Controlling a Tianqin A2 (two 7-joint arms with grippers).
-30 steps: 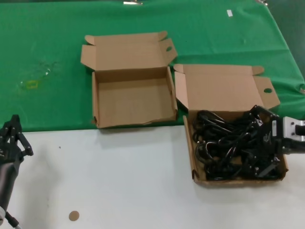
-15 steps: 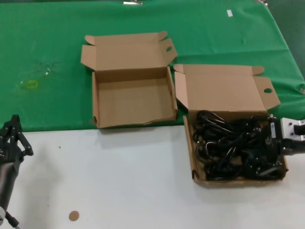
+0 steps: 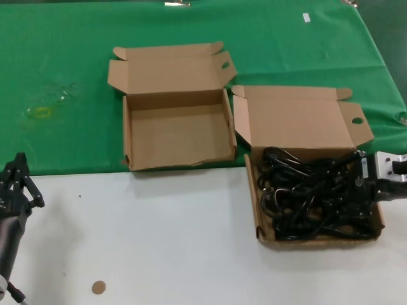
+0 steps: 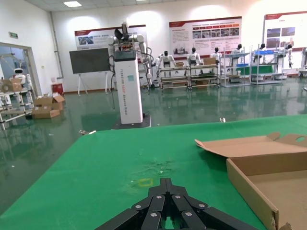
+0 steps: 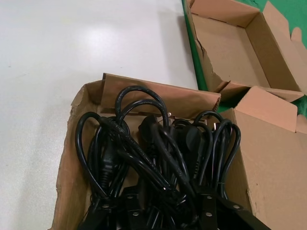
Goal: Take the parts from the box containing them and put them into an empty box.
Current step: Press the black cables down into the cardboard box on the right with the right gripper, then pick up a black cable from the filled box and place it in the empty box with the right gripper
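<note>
The parts [image 3: 305, 190] are black power cords piled in tangled loops in the box containing them [image 3: 259, 210], on the right with its lid tipped back. My right gripper [image 3: 348, 187] reaches in from the box's right side. It is sunk in the pile and closing on a bundle of cords [image 5: 158, 153], its fingertips buried beneath them [image 5: 168, 215]. The empty box [image 3: 178, 133] lies open to the left and a little farther back, on the green cloth, and shows in the right wrist view [image 5: 230, 43] beyond the cords. My left gripper [image 3: 18, 181] is parked shut at the near left [image 4: 165, 184].
A green cloth [image 3: 63, 76] covers the far half of the table. The near half is white tabletop [image 3: 159, 241]. A small brown disc [image 3: 98, 287] lies near the front edge. The two boxes almost touch at their adjoining corners.
My right gripper was spread wide over the cords. It sank into the pile and its fingers drew together around a bundle. The left arm and both boxes stayed still.
</note>
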